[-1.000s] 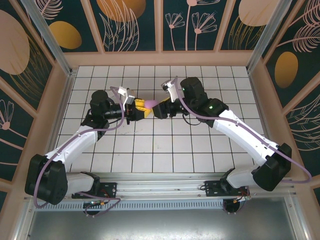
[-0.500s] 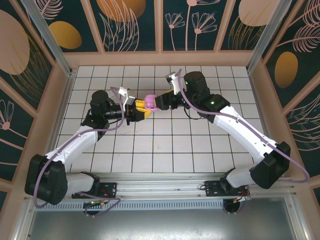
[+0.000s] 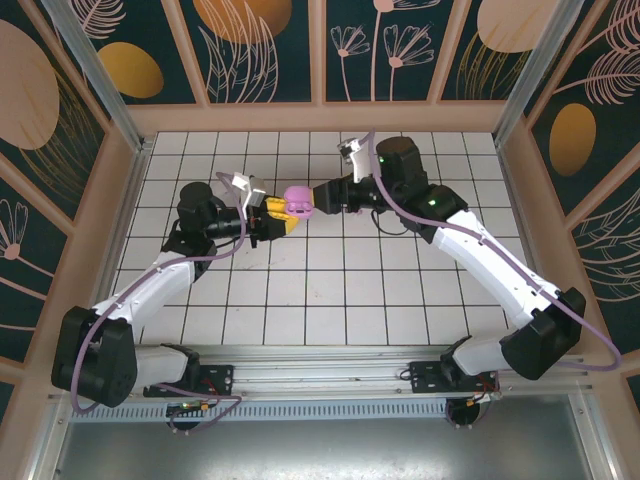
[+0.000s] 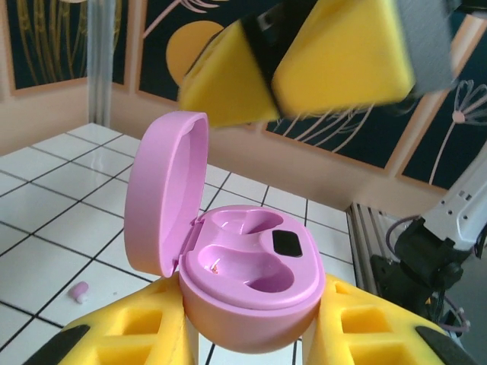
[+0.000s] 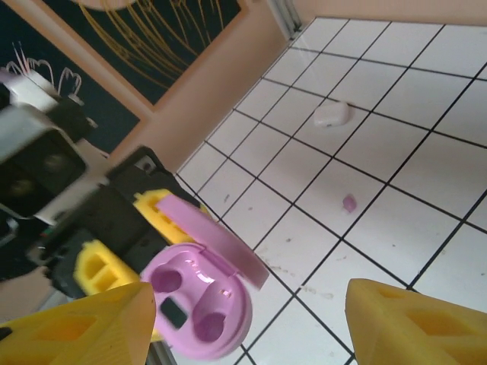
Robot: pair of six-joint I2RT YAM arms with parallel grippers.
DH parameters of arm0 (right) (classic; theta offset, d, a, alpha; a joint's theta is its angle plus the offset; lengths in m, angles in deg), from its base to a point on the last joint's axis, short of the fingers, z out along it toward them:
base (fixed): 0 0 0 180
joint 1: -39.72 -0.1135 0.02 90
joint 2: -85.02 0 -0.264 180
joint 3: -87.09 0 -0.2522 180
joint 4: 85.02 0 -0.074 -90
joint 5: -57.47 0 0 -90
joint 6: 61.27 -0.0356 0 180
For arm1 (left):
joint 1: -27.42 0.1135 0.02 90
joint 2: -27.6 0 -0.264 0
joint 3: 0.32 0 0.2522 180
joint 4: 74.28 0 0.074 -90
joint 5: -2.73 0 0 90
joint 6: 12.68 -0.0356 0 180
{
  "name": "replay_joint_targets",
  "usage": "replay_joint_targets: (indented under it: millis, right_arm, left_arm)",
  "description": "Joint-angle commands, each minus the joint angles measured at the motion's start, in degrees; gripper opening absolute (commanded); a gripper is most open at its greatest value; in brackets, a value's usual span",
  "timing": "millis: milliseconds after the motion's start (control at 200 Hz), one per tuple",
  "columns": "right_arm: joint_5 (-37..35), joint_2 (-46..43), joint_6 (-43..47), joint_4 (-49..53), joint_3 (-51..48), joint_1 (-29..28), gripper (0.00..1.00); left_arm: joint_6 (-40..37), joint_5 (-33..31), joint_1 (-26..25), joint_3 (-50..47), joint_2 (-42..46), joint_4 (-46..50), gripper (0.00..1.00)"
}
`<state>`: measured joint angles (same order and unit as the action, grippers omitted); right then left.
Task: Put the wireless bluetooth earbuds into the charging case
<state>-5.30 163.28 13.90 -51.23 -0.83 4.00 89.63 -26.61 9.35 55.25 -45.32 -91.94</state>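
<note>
While left gripper (image 4: 249, 331) clamps the charging case (image 4: 251, 277) and right gripper (image 5: 245, 323) gapes (empty), we judge the purple earbud (image 5: 349, 203) light, slippery; pinch its sides.

One charging case (image 4: 251, 281), one purple earbud (image 5: 349, 203), one white earbud (image 5: 332, 114)

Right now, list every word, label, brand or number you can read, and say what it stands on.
No readable text anywhere.
The pink charging case bears no lettering; the black patch inside it is blank.
The wall panels carry only plant drawings.
</note>
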Motion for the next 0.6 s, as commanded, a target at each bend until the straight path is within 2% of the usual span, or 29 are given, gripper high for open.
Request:
replay_joint_targets:
  millis: [0,190,235,425,596]
  right_arm:
    - [0.08,-1.54,-5.81,0.64,3.4,2.14,0.67]
    - [-6.99,3.66,-13.99,4.66,4.21,4.08,0.66]
    - [-7.68,5.84,-16.13,5.3,4.24,6.03,0.65]
    - [-5.78,17.98,-20.51,5.02,7.1,5.88,0.57]
    - [-3.6,32.75,-16.74,7.76,19.75,2.79,0.48]
  left_arm:
    - [4.42,0.71,1.47,-2.36,-0.25,-6.41,0.17]
    - [5.43,-0.1,4.36,-5.62,3.24,-5.43,0.17]
    - [5.69,-0.51,5.4,-6.66,4.52,-4.77,0.17]
    - [2.17,-4.96,8.23,-8.88,11.09,5.64,0.17]
    - [-0.05,-6.39,8.57,-9.38,16.17,11.74,0.19]
